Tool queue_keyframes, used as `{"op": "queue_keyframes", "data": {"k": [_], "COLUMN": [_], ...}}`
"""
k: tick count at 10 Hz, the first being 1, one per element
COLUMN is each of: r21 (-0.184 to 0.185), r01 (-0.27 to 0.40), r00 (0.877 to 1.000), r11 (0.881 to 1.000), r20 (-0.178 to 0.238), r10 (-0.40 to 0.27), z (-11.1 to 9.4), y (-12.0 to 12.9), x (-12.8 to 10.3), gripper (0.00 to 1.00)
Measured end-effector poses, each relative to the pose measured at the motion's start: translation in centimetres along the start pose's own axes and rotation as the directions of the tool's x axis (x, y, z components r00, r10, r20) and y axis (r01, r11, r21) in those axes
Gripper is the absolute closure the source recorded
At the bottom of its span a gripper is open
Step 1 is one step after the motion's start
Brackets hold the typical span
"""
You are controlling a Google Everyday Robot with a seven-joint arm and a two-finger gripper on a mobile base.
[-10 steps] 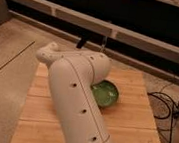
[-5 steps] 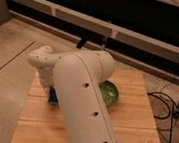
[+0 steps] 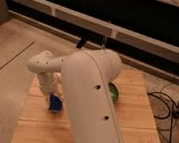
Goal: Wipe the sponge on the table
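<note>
Gripper (image 3: 53,94) sits low over the table (image 3: 140,130), pointing down from the white wrist housing. Fingers are together, clamped on the sponge (image 3: 55,103). The pads themselves are mostly hidden by the wrist and the sponge.

Sponge: small, bright blue, directly under the gripper tip and tilted. Its lower edge is down at the wood surface; I cannot tell from this angle whether it actually touches.

Arm (image 3: 90,106): a large white link rises from the bottom edge of view, passing just right of the gripper. It bends at an elbow above and to the right of the gripper. A shorter link then comes back left to the wrist, which is directly above the gripper. The arm covers most of the middle of the tabletop.

Green bowl (image 3: 114,93): right of the gripper, on the other side of the arm. Only a sliver of its rim shows past the big link, well apart from the sponge.

Table: light wooden planks with visible seams. Wood shows to the left of and below the gripper, and again far to its right.

Floor (image 3: 6,58): light beige, extending left of and beyond the gripper. Black cables (image 3: 171,106) lie far to the gripper's right, past the table edge.
</note>
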Motion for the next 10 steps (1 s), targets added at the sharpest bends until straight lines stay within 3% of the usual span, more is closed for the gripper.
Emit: {"op": "queue_keyframes", "data": {"k": [2, 4, 7, 10], "r21": [0.030, 0.043, 0.068, 0.070], "r01": [-0.031, -0.066, -0.061, -0.062], "r00": [1.000, 0.997, 0.988, 0.987], "r11": [0.999, 0.997, 0.996, 0.996], "r20": [-0.005, 0.054, 0.147, 0.150], "r10": [0.031, 0.063, 0.051, 0.051], "z": [0.2, -1.4, -4.7, -4.8], "y": [-1.7, -2.9, -2.6, -2.7], "x": [-0.2, -2.3, -4.9, -5.0], "gripper": [1.00, 1.00, 1.00, 1.00]}}
